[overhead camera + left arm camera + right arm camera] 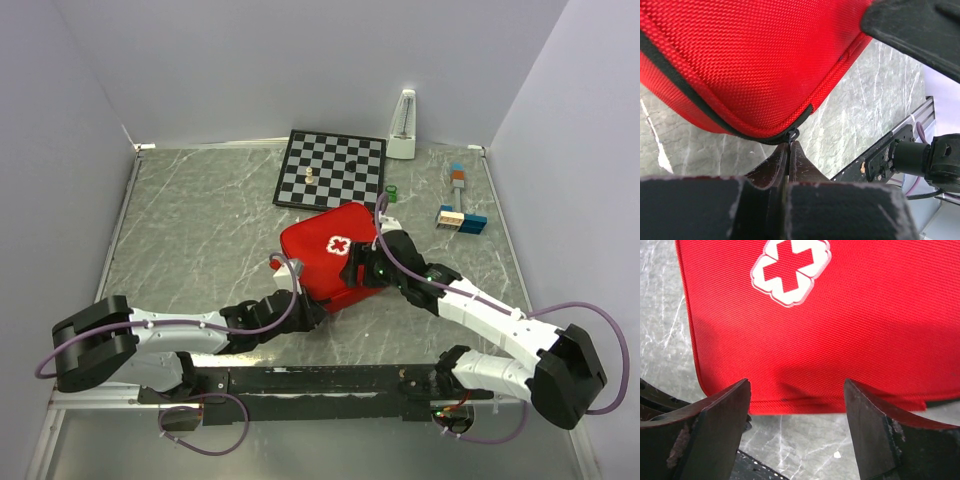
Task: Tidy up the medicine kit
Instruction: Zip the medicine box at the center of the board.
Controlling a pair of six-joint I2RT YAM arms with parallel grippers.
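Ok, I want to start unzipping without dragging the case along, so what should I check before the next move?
1. The left gripper is shut: ok.
2. The zipper pull is pinched in it: cannot tell. The pull sits right at the fingertips and its tab is hidden.
3. The right gripper is open: ok, with its jaws wide apart, framing the edge of the medicine kit.
4. The right gripper braces the kit: cannot tell, as no contact is visible.
5. The kit lies emblem side up: ok, the white cross faces up.
6. The zip is closed at the corner by the pull: ok.
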